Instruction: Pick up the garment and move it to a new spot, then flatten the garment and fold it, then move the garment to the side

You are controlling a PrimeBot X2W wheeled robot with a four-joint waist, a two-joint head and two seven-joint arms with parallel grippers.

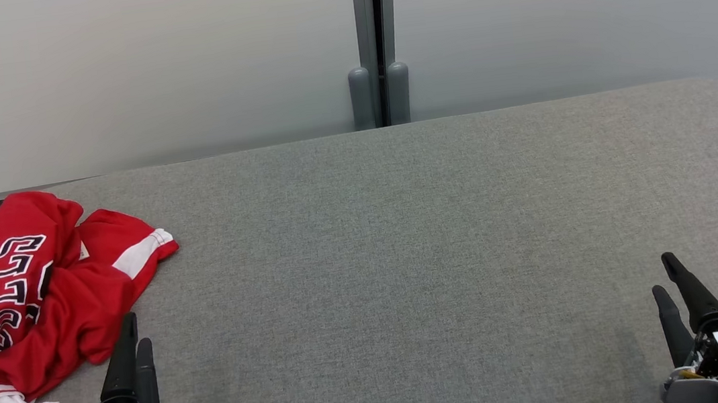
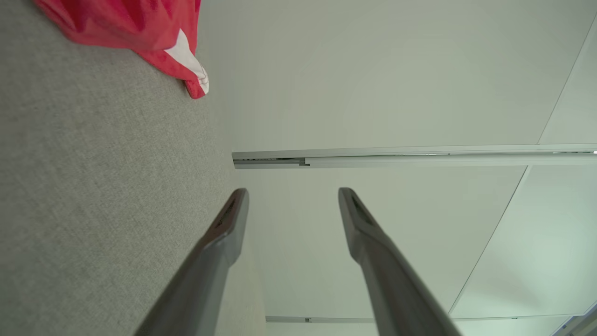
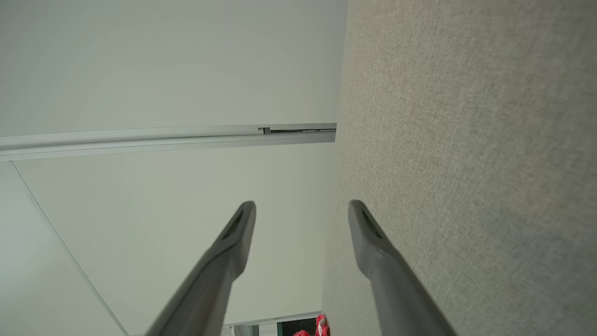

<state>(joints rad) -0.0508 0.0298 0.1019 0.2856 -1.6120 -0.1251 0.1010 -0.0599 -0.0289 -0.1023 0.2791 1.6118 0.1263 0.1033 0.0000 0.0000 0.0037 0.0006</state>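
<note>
Evidently pick-up comes first: the crumpled red jersey [image 1: 31, 286] lies at the grey table's [image 1: 406, 257] left edge beside the left gripper [image 1: 136, 329], which, like the right gripper [image 1: 663, 273], is parted and empty, and must reach over to pinch it.

A broad counter covered in grey woven fabric [image 1: 406, 257] spreads across the foreground, its far right corner rounded; behind it stand pale matte wall panels [image 1: 114, 67]; a narrow dark grey vertical post [image 1: 377, 23] divides them, two rounded grey stubs [image 1: 361, 96] flanking its foot; the light is soft and even.
</note>
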